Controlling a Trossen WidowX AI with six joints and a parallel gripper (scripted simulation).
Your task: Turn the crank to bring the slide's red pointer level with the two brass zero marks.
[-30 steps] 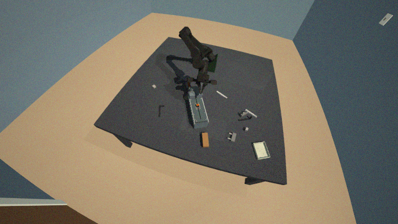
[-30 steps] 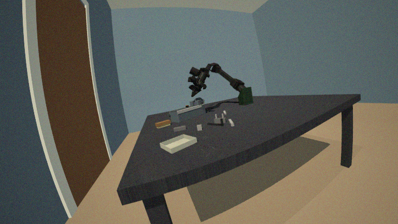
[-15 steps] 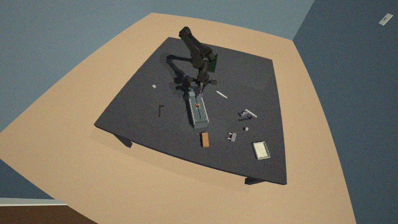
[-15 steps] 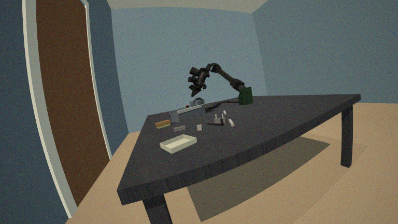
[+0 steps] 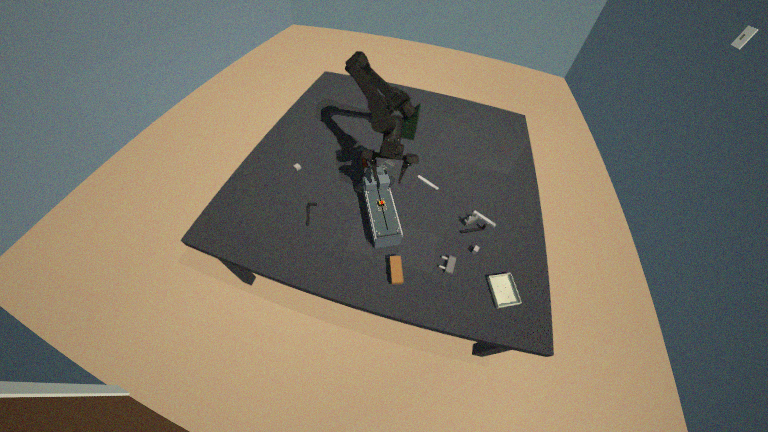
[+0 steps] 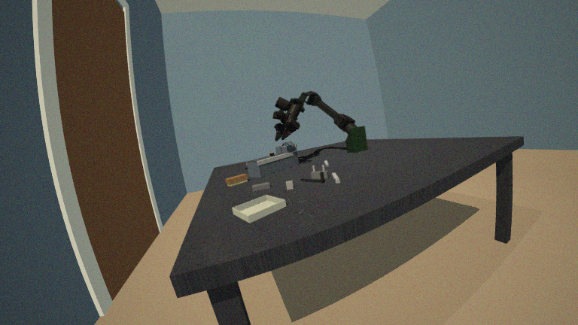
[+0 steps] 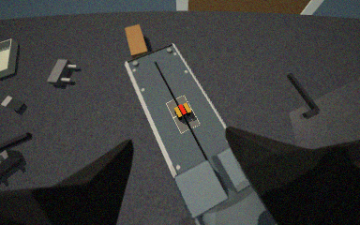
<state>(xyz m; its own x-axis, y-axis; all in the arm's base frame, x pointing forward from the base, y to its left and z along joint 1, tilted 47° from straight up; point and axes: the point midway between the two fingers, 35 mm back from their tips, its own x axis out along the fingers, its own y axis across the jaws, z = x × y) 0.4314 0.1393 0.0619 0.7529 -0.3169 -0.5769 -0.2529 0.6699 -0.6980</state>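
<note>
The machine [image 5: 393, 222] [image 6: 253, 168] [image 7: 202, 103] is a long grey-blue box with a slotted top. Its slide's red pointer [image 5: 381, 202] [image 7: 182, 110] sits in a pale outlined window, between the yellow brass marks [image 7: 187, 108]. It looks about level with them, but the view is too small to tell whether exactly. The raised housing [image 7: 202, 187] is at the machine's arm-side end. The crank and its handle cannot be made out clearly there. My gripper [image 5: 387, 180] [image 6: 280, 139] [image 7: 180, 138] is open, above that end, its fingertips wide apart with nothing seen held between them.
An orange block [image 5: 395, 269] [image 6: 236, 179] [image 7: 136, 39] lies beyond the machine's far end. A cream tray [image 5: 494, 295] [image 6: 249, 217], a grey two-pegged block [image 5: 450, 264] [image 7: 58, 72] and a white bar [image 5: 428, 182] lie to one side. A black L-shaped piece [image 5: 308, 215] [image 7: 302, 94] lies on the other side.
</note>
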